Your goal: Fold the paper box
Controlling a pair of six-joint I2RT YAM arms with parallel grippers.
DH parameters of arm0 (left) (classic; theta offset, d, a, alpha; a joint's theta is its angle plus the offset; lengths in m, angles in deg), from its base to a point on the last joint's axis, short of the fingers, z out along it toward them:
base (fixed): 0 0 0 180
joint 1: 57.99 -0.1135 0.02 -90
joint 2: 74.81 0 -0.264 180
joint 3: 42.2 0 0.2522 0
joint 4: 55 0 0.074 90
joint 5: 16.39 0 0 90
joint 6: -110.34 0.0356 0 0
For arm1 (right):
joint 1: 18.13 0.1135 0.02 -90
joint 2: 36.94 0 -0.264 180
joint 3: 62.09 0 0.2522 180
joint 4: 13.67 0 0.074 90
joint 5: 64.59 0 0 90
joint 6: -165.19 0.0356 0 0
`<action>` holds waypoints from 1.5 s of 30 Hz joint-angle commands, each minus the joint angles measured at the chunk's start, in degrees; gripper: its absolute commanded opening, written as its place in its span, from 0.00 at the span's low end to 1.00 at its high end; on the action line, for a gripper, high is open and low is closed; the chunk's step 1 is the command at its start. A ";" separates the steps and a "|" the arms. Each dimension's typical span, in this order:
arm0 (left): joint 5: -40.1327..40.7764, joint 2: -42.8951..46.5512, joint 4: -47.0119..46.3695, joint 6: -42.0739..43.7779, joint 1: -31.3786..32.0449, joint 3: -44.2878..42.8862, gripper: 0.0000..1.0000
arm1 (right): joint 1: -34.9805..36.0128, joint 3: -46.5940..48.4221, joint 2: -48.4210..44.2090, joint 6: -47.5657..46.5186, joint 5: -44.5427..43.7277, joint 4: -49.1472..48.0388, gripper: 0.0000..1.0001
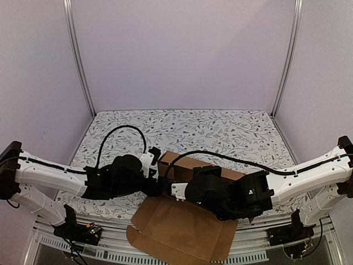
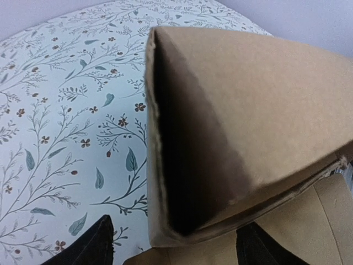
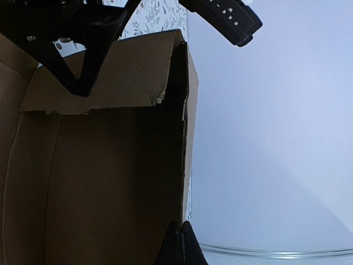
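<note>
The paper box (image 1: 182, 229) is brown cardboard, half raised at mid-table, its big flap lying flat over the near edge. My left gripper (image 1: 158, 185) is at the box's left end. In the left wrist view it (image 2: 176, 249) stands open, its fingertips (image 2: 95, 243) on either side of a folded double-wall corner of the box (image 2: 248, 105), with no contact visible. My right gripper (image 1: 175, 191) sits inside the box; in its own view it (image 3: 181, 243) is shut, tips at the lower end of an upright wall's edge (image 3: 186, 110), beside the box's shadowed inner panel (image 3: 99, 182).
A floral cloth (image 1: 220, 130) covers the table, also visible left of the box as cloth (image 2: 55, 110). Pale walls and two metal posts (image 1: 80, 61) enclose the back. Black cables (image 1: 116, 132) arc over both arms. The table's front rail (image 1: 110, 256) runs under the overhanging flap.
</note>
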 commanded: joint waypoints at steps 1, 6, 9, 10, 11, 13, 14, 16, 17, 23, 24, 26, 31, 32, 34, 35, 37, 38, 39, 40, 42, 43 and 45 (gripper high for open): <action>8.50 -1.35 -3.87 -1.93 1.35 1.07 0.74 | 0.78 0.58 -1.05 2.27 1.73 -1.47 0.00; 9.69 -2.69 -8.05 -2.36 1.60 1.96 0.66 | 0.79 0.56 -0.65 2.98 1.87 -1.48 0.00; 9.98 -3.58 -9.19 -2.26 1.71 1.85 0.56 | 0.82 0.56 -0.72 3.39 1.95 -1.51 0.00; 9.86 -3.85 -9.60 -2.17 1.76 1.80 0.50 | 0.76 0.59 -0.77 3.50 2.00 -1.47 0.00; 9.88 -4.07 -9.89 -2.11 1.80 1.64 0.46 | 0.78 0.59 -0.80 3.65 2.02 -1.46 0.00; 10.05 -4.32 -10.16 -1.79 1.89 1.52 0.35 | 0.80 0.52 -0.97 3.85 2.24 -1.47 0.00; 10.07 -4.33 -10.43 -1.62 1.97 1.46 0.30 | 0.78 0.57 -0.94 3.96 2.20 -1.46 0.00; 10.16 -4.22 -10.58 -1.46 2.05 1.42 0.26 | 0.78 0.74 -0.84 4.05 2.20 -1.54 0.00; 10.22 -4.17 -10.59 -1.36 2.06 1.37 0.25 | 0.76 0.75 -0.70 3.99 2.20 -1.45 0.00; 10.04 -2.36 -9.78 -1.77 2.41 1.74 0.36 | 0.77 1.13 0.03 4.30 2.21 -1.47 0.00; 9.91 -2.12 -9.72 -1.79 2.46 1.88 0.41 | 0.70 1.15 0.26 4.38 2.24 -1.51 0.00; 9.94 -1.89 -8.96 -1.87 2.55 1.99 0.51 | 0.49 1.18 0.47 4.61 2.24 -1.43 0.00; 10.20 -1.08 -7.88 -1.34 2.59 2.77 0.66 | -0.42 1.41 0.68 5.52 2.55 -1.36 0.00; 10.29 -0.87 -7.49 -1.15 2.59 2.94 0.68 | -0.49 1.46 0.68 5.67 2.64 -1.25 0.00; 10.31 -0.42 -7.10 -0.71 2.51 3.24 0.73 | -0.71 1.45 0.81 5.96 2.93 -1.28 0.00; 9.96 -0.26 -6.97 -0.64 2.51 3.33 0.75 | -0.78 1.47 0.89 6.23 2.98 -1.13 0.00; 9.14 -0.20 -6.62 -0.49 2.42 3.23 0.77 | -0.89 1.39 1.09 6.55 3.09 -1.19 0.00; 8.82 -0.20 -6.12 -0.43 2.42 3.12 0.77 | -1.03 1.39 1.31 6.73 3.20 -1.16 0.00; 8.39 -0.20 -5.81 -0.32 2.37 3.02 0.78 | -1.11 1.31 1.37 6.97 3.25 -1.13 0.00; 7.92 -0.12 -5.37 -0.21 2.33 2.93 0.78 | -1.15 1.34 1.51 7.10 3.25 -1.18 0.00; 7.17 0.05 -4.68 -0.21 2.20 2.91 0.78 | -1.17 1.31 1.48 7.10 3.32 -1.14 0.00; 6.79 0.14 -4.41 -0.21 2.11 2.90 0.79 | -1.20 1.27 1.47 7.13 3.36 -1.17 0.00; 6.29 0.24 -3.64 -0.45 1.95 2.85 0.79 | -1.19 1.10 1.34 7.14 3.43 -1.16 0.00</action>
